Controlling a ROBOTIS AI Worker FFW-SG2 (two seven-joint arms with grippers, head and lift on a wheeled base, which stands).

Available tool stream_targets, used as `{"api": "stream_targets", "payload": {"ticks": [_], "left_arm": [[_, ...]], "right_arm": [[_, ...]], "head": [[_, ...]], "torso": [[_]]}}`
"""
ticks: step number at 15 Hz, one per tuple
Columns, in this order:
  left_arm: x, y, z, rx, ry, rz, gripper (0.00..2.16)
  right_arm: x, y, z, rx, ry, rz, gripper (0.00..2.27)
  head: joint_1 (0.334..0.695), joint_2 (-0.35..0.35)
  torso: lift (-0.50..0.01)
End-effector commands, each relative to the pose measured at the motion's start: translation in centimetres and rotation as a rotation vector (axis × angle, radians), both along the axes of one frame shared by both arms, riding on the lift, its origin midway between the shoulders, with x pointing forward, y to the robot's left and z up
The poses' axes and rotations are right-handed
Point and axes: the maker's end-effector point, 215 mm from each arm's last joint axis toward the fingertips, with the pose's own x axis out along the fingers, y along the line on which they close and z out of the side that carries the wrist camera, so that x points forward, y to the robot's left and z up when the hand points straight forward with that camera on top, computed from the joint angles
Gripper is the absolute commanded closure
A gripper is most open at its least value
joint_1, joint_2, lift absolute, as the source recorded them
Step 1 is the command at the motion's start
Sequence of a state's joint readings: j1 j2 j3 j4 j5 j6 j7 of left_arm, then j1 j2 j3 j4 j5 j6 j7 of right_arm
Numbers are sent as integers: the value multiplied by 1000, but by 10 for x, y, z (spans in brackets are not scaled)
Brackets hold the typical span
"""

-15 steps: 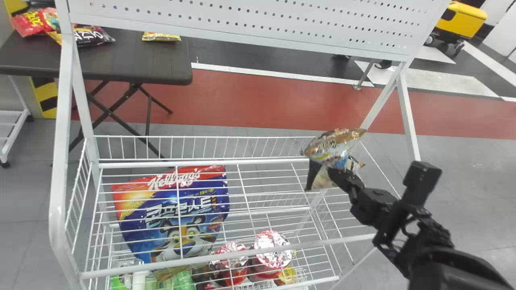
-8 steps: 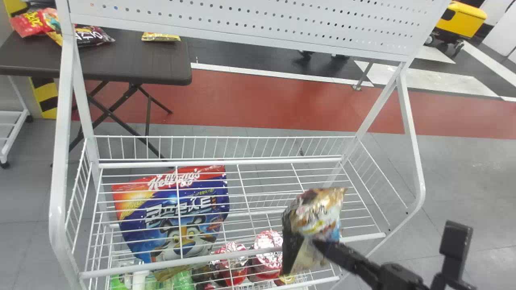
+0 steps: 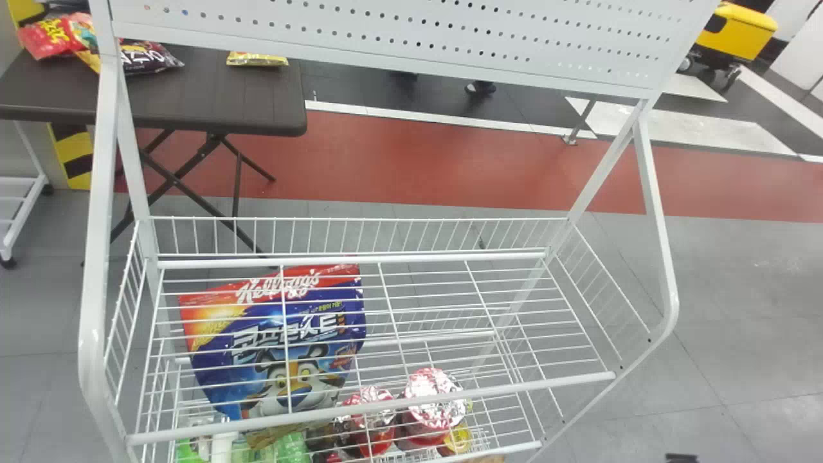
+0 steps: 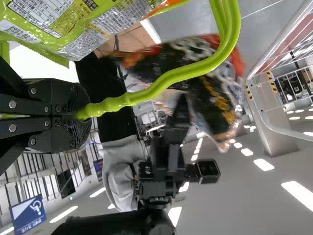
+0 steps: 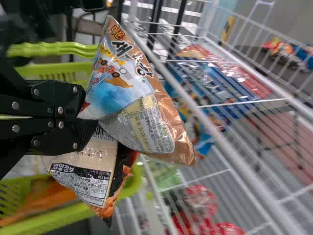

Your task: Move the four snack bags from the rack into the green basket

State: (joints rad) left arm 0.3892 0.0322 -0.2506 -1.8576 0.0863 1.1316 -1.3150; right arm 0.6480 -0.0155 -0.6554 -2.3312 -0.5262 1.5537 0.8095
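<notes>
At the head view's bottom edge, a small dark piece of my right gripper's arm [image 3: 681, 458] shows right of the white wire rack [image 3: 386, 258]. In the right wrist view my right gripper [image 5: 88, 120] is shut on a snack bag [image 5: 117, 93], brown and blue on one side of the pinch, beige and black on the other. Behind it is the green basket [image 5: 124, 196], with orange packaging [image 5: 44, 198] inside. My left gripper [image 4: 85, 111] is shut on the basket's green handle [image 4: 161, 81]; a green bag [image 4: 105, 32] is near it. The held bag [image 4: 210, 88] appears farther off there.
A large blue cereal bag [image 3: 276, 341] leans in the rack's left part. Below are red-lidded cups [image 3: 434, 399] and green items [image 3: 289, 448]. Behind stands a dark table [image 3: 212, 96] with several bags on it. The rack's front bar [image 5: 195, 115] runs beside the held bag.
My right gripper has carried the bag from the rack's right rear down toward the robot, to the head view's bottom edge and over the front bar. The cereal bag stays where it was.
</notes>
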Motion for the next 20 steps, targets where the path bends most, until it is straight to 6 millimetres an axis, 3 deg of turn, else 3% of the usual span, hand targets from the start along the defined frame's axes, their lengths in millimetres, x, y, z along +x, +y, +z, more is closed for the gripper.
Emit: {"api": "stream_targets", "payload": {"ticks": [1,4,7,10,11,12,13,14,20], "left_arm": [[0,-1,1,0,0,-3,1507],[-1,0,1,1,1,-4,1507],[-2,1,2,-4,1,-5,1507],[-3,0,3,-8,3,-5,1507],[-3,1,2,-6,4,-5,1507],[-3,1,1,-5,4,-4,1507],[-3,1,1,-5,4,-4,1507],[-3,1,1,-5,4,-4,1507],[-5,-2,1,0,2,-11,1507]], "right_arm": [[-14,27,-9,59,50,49,2172],[-27,52,-32,42,111,117,2172],[-45,53,-71,-95,207,188,2172],[-49,48,-91,-173,248,213,2165],[-48,47,-92,-176,250,210,1973],[-46,43,-88,-167,241,194,1332],[-44,41,-83,-153,231,177,319],[-40,38,-76,-134,215,158,-2],[-22,35,-31,-18,107,105,60]], "head": [[695,-350],[695,-350],[695,-350],[695,-350],[695,-350],[695,-350],[695,-350],[695,-350],[695,-350]], "torso": [[0],[0],[0],[0],[0],[0],[0],[0],[0]]}}
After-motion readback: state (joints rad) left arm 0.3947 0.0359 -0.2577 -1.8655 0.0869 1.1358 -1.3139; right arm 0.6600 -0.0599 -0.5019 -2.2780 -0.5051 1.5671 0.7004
